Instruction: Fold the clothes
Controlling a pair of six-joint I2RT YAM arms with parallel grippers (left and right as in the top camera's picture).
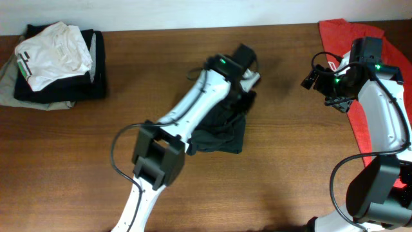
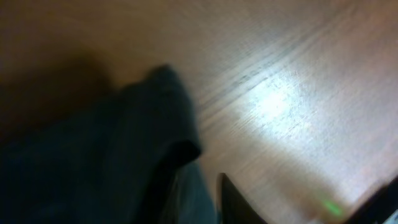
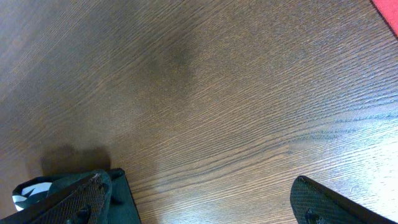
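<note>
Left end effector [image 1: 246, 77] is down at the far edge of the dark T-shirt [image 1: 222, 132], which lies bunched in a crumpled heap in the middle of the bench [image 1: 290, 174]. The left wrist view is smeared with blur, so I cannot tell whether those jaws are clenched on cloth or let go. Dark fabric fills the left of that view, right beside one finger. Over on the other side, the right end effector [image 3: 199, 199] hangs spread wide with only bare wood beneath it, gripping nothing, near the red T-shirt [image 1: 338, 32] at the far right corner.

Now the risks. That heap is nowhere near flat, and I judge the fold far from done. Soft fabric like this can slip out of a shallow pinch, or a pinch can catch two layers and drag the whole bundle instead of one edge. A long pull toward the right could also snag the red shirt.

As for containers: no bin, basket or box anywhere in view. The only tidy store is the stack of folded garments [image 1: 55, 58] at the far left, white piece on top, well apart from the action.
</note>
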